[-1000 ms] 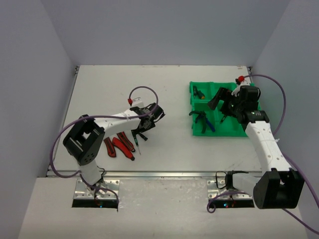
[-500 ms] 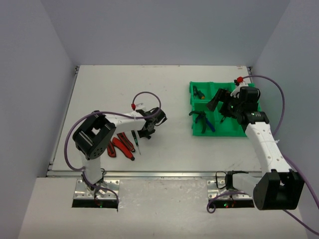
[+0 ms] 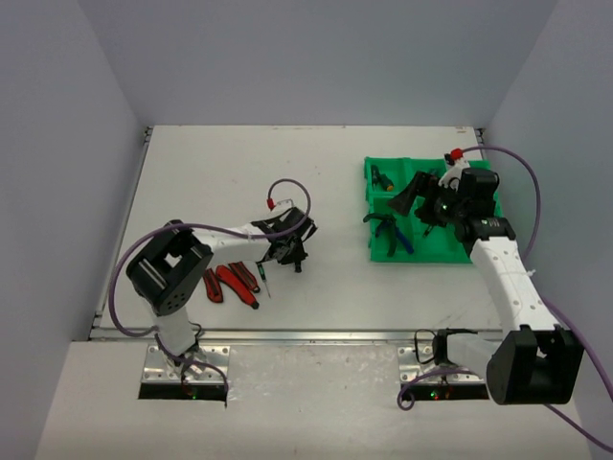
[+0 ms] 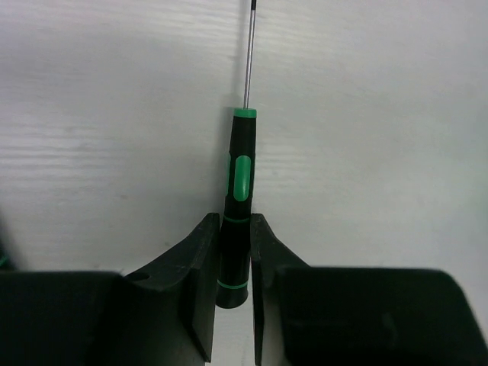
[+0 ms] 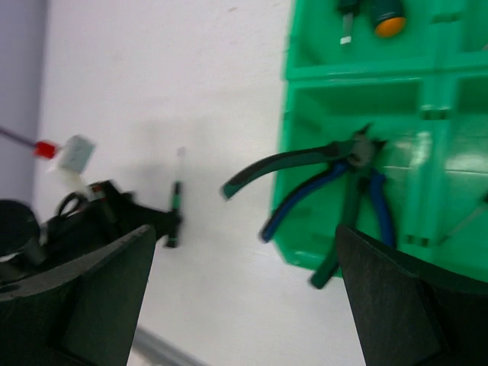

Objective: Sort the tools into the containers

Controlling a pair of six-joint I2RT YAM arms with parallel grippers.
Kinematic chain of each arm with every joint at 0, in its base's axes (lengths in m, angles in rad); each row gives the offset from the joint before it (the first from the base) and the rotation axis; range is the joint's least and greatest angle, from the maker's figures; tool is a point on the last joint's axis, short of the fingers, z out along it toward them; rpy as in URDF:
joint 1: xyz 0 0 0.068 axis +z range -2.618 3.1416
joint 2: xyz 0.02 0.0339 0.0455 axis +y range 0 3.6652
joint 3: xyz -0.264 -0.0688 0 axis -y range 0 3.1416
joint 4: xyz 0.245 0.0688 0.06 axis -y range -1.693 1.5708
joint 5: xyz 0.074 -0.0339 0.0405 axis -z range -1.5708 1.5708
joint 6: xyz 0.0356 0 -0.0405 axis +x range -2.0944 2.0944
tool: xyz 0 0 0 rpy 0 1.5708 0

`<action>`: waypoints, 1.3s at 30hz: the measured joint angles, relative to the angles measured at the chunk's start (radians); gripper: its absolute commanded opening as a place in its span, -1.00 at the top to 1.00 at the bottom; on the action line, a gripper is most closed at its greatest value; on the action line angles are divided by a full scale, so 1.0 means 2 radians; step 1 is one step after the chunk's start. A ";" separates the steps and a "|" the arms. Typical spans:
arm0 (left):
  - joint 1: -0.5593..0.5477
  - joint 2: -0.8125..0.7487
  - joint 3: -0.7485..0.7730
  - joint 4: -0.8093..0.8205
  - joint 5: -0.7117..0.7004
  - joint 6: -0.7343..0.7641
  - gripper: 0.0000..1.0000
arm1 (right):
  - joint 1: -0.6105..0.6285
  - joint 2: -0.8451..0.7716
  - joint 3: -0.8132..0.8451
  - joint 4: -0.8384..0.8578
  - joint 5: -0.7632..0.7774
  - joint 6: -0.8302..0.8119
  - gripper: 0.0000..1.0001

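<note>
Within the tray (image 3: 421,257), near-left compartment, lie pliers (image 3: 391,228), handles over the rim. Left gripper (image 4: 236,252) pinches a screwdriver (image 4: 240,175) on the worktop (image 3: 239,172); right gripper (image 5: 245,236) hangs wide open, empty.

- The left arm (image 3: 215,232) reaches from its base toward the middle of the table, elbow raised on the left and forearm running low to the right
- The left gripper (image 3: 290,255) sits low at the table surface, its jaws clamped on the handle of a screwdriver (image 4: 239,175), one finger on each side
- The right arm (image 3: 505,273) stretches away from its base, with the wrist turned to the left
- The right gripper (image 3: 419,204) hangs in the air, jaws spread wide and holding nothing
</note>
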 measured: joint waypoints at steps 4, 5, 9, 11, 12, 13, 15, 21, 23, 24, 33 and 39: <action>-0.013 -0.080 -0.080 0.086 0.062 0.036 1.00 | 0.016 -0.001 -0.031 0.065 -0.095 0.044 -0.98; -0.018 -0.108 -0.099 0.115 0.078 0.045 1.00 | 0.032 0.000 -0.036 0.077 -0.107 0.056 -0.98; -0.042 -0.206 -0.150 0.248 0.144 0.075 1.00 | 0.112 0.015 -0.040 0.125 -0.123 0.099 -0.90; -0.049 -0.230 -0.163 0.312 0.173 0.083 1.00 | 0.141 0.023 -0.041 0.145 -0.123 0.118 -0.73; -0.051 -0.235 -0.169 0.340 0.186 0.084 1.00 | 0.151 0.026 -0.044 0.154 -0.118 0.128 -0.53; -0.051 -0.240 -0.177 0.367 0.199 0.086 1.00 | 0.159 0.028 -0.047 0.164 -0.113 0.137 -0.32; -0.051 -0.242 -0.190 0.402 0.218 0.085 1.00 | 0.176 0.030 -0.057 0.182 -0.104 0.156 -0.03; -0.051 -0.242 -0.206 0.430 0.242 0.084 0.37 | 0.208 0.036 -0.072 0.215 -0.100 0.183 1.00; -0.051 -0.242 -0.206 0.431 0.240 0.085 -0.43 | 0.211 0.036 -0.072 0.219 -0.098 0.184 1.00; -0.051 -0.242 -0.205 0.430 0.236 0.086 -0.82 | 0.211 0.036 -0.073 0.219 -0.095 0.184 1.00; -0.051 -0.251 -0.138 0.237 0.072 0.077 -1.00 | 0.173 0.025 -0.040 0.099 0.029 0.115 1.00; -0.040 -0.306 -0.123 0.051 -0.079 0.055 -1.00 | 0.043 0.023 0.025 0.005 0.198 0.050 1.00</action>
